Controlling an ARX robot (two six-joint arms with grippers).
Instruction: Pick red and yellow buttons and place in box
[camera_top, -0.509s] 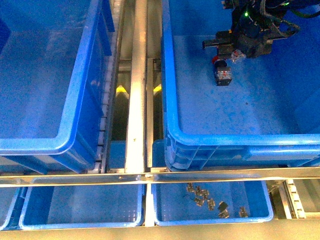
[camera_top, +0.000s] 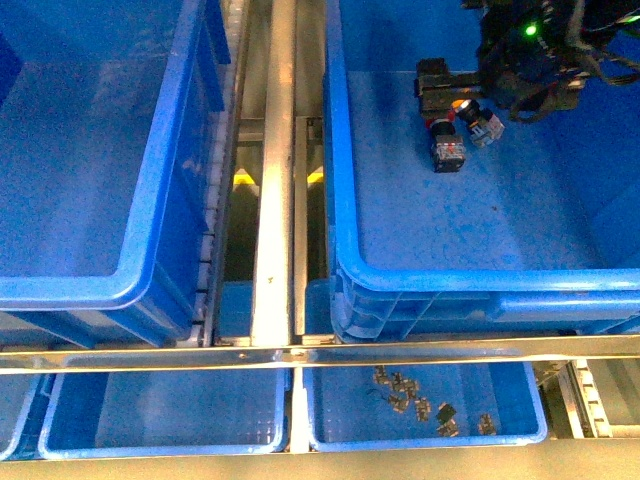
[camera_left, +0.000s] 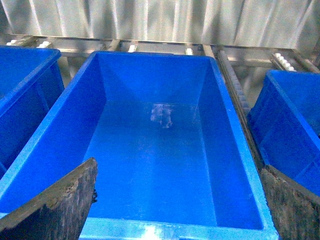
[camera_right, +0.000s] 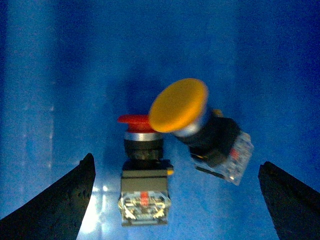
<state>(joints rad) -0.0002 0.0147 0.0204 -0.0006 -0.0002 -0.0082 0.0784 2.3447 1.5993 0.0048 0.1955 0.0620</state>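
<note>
Front view shows our left gripper out of sight; its wrist view has jaws spread, empty, over an empty bin (camera_left: 150, 165). At two o'clock, inside the box (camera_top: 480, 280), lie the red button (camera_top: 446, 148) and yellow button (camera_top: 476, 122), touching. Our right gripper (camera_right: 175, 200) hangs above them, wide open, holding nothing.

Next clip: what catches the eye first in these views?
Two buttons on the floor of the right-hand box: a yellow button tilted against a red button, seen close up between the open fingers of the right gripper above them. The left gripper, also open, looks into an empty box. A tray at the near edge holds small metal parts.
</note>
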